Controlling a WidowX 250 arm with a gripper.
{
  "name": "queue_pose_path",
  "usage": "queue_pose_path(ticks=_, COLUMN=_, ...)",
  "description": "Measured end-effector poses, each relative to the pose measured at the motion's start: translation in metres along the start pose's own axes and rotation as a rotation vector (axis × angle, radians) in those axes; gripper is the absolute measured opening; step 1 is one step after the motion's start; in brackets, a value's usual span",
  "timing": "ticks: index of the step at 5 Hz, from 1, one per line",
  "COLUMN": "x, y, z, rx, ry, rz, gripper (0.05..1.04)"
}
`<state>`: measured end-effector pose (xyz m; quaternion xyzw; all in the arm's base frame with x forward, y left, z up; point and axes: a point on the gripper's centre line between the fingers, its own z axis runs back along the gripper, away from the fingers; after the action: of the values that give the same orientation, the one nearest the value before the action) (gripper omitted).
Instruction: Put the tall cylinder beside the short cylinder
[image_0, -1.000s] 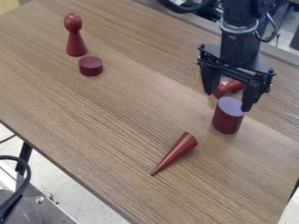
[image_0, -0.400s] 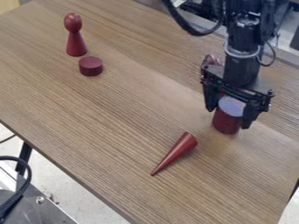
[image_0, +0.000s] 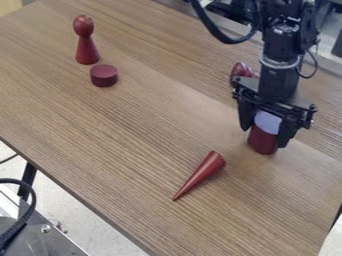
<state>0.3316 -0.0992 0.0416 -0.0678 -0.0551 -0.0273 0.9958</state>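
**Black two-finger claw (image_0: 264, 138) clasps tall dark-red cylinder (image_0: 263, 142)**

The claw points down at the right of the brown wood-grain worktop (image_0: 133, 150), its two fingers closed against opposite sides of the upright cylinder, whose flat top is pale. The short, squat dark-red cylinder (image_0: 103, 76) sits well apart, toward the upper left, near an upright red pawn-shaped piece with a rounded head (image_0: 85, 47). A smooth red cone (image_0: 202, 173) lies on its side between the two cylinders and the near edge. Behind the claw is another red piece (image_0: 241, 71), partly hidden.
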Motion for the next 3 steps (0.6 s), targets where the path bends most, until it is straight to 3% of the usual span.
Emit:
queue_pose_path(ticks=1, x=-0.014, y=0.011, z=0.009, rx=0.031, ry=-0.013, rz=0.079, gripper=0.788)
queue_pose_path(ticks=2, x=-0.017, y=0.035, z=0.054, rx=0.085, ry=-0.149, rz=0.260, gripper=0.788)
queue_pose_path(ticks=3, x=-0.012, y=0.066, z=0.082, rx=0.120, ry=-0.266, rz=0.331, gripper=0.788)
